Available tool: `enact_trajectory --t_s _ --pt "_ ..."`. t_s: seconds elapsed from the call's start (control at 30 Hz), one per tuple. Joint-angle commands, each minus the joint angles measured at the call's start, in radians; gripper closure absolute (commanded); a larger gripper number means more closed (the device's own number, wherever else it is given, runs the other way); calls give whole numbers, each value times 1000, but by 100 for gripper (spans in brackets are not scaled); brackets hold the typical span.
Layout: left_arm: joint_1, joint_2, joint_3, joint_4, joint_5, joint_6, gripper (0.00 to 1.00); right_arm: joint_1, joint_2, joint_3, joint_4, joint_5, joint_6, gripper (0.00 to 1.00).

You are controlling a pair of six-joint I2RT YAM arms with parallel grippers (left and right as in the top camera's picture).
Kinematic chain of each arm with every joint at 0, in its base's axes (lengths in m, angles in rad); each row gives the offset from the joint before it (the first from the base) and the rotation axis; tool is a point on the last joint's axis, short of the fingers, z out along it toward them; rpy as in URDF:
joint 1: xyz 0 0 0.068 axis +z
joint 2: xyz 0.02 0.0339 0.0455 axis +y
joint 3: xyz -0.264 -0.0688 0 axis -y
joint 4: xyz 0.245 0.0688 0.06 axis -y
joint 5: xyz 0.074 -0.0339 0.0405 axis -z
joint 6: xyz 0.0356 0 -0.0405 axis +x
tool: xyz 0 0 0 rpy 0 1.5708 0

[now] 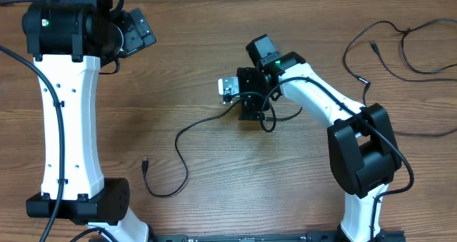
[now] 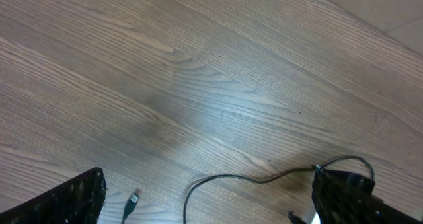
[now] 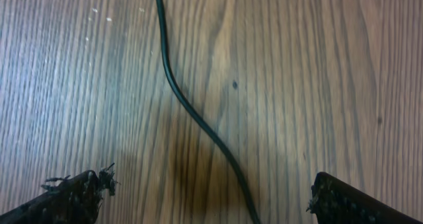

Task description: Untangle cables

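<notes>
Though far from finished, seemingly well under way: cables (image 1: 183, 138) already split into two groups lying well apart on the wooden table (image 1: 214, 206). One thin black cord (image 1: 187, 172) running alone from mid-table, curving leftward and down to a small plug (image 1: 145, 162) near the left arm's base, with no crossing visible along that stretch. Same plug (image 2: 134, 199) seen from the left wrist, flat on the wood. Toward the cord's other end, a short stretch (image 1: 268, 122) tucked beneath the right arm's wrist, partly hidden, so impossible to say whether knotted there. At the far right of the table, the remaining strands (image 1: 410, 63) sprawled in open curves, with an apparent crossing or knot (image 1: 405, 32) near the top. Probably the main work left.

Right gripper (image 3: 211, 196) spread wide, grasping nothing, poised low over the cord (image 3: 198, 121) passing between the fingers (image 3: 73, 194) without touching either. Left gripper (image 1: 141, 29) likewise released and empty, held at the top left, well apart from every strand.

Otherwise only bare wood and the arms' own thicker black wires (image 1: 53, 110), easily mistaken for task cords. Main hindrance, by judgement: the right arm's bulk covering part of the cord from above, and the long reach to the far-right group.
</notes>
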Motion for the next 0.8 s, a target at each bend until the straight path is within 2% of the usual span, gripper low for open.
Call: enact_trajectory --t_s 0.0,0.77 --pt "2 7 14 -1 5 -16 1 27 24 11 14 -12 -46 0" --pt "2 7 14 -1 5 -16 1 78 91 11 64 -11 -47 4"
